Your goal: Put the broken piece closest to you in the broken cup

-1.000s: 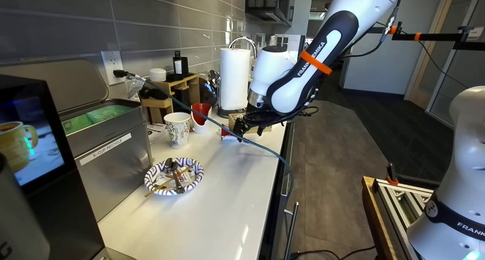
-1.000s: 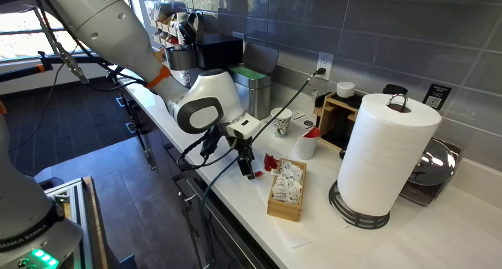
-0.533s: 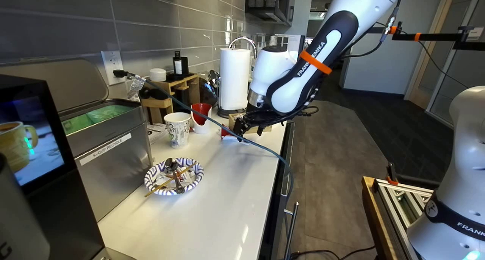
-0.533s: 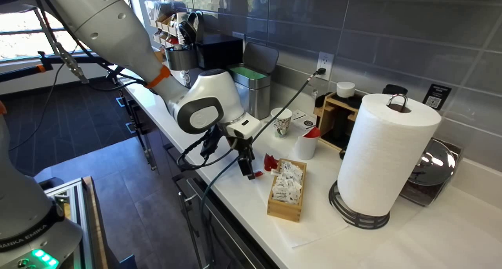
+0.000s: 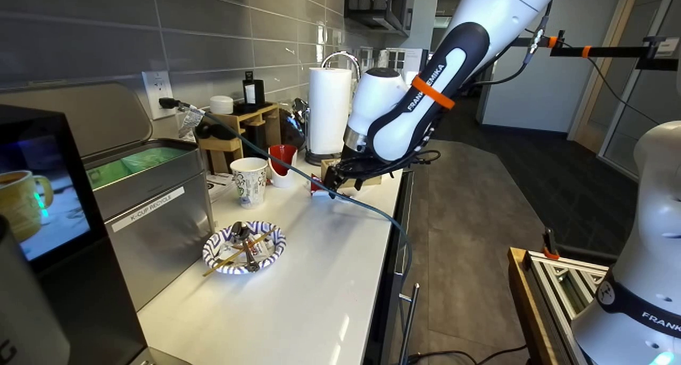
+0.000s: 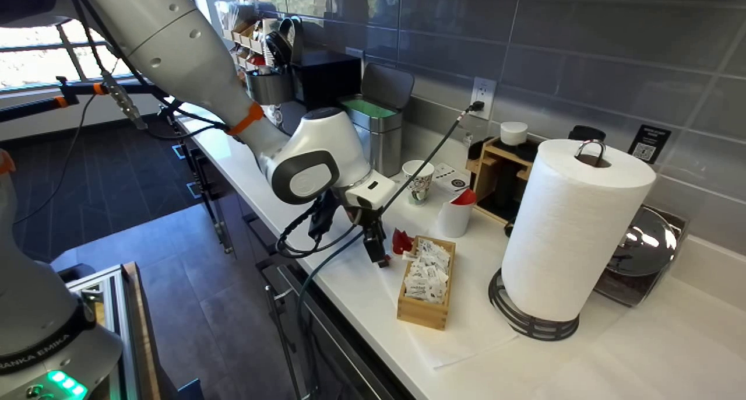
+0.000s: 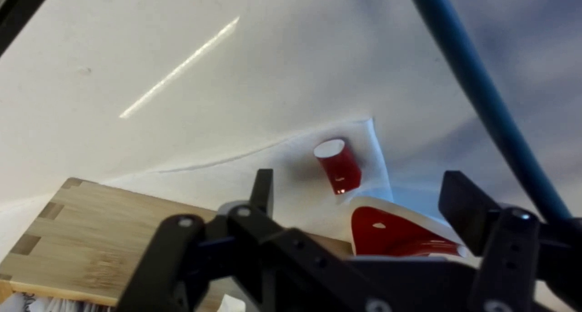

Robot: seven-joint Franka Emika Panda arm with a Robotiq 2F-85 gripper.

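The small red broken piece (image 7: 343, 171) lies on a white napkin, its white edge turned up, in the wrist view. In an exterior view only a sliver of it (image 6: 387, 259) shows beside the fingertips. A larger red shard with white edges (image 7: 391, 232) lies close by, partly behind the gripper body; it also shows in both exterior views (image 5: 316, 184) (image 6: 401, 241). My gripper (image 7: 358, 187) is open and empty above them, the small piece between its fingers in the image. The broken cup, white outside and red inside, stands upright in both exterior views (image 5: 282, 168) (image 6: 456, 218), out of the wrist view.
A wooden box of packets (image 6: 425, 283) stands close to the gripper (image 7: 113, 244). A blue cable (image 7: 491, 98) crosses near it. A paper cup (image 5: 250, 181) stands beside the broken cup. A paper towel roll (image 6: 574, 231) and a patterned bowl (image 5: 245, 248) stand on the counter.
In the last half second the arm and open gripper have shifted toward the shards. In an exterior view the fingertips now cover most of the small red piece. The pieces and cup have not moved.
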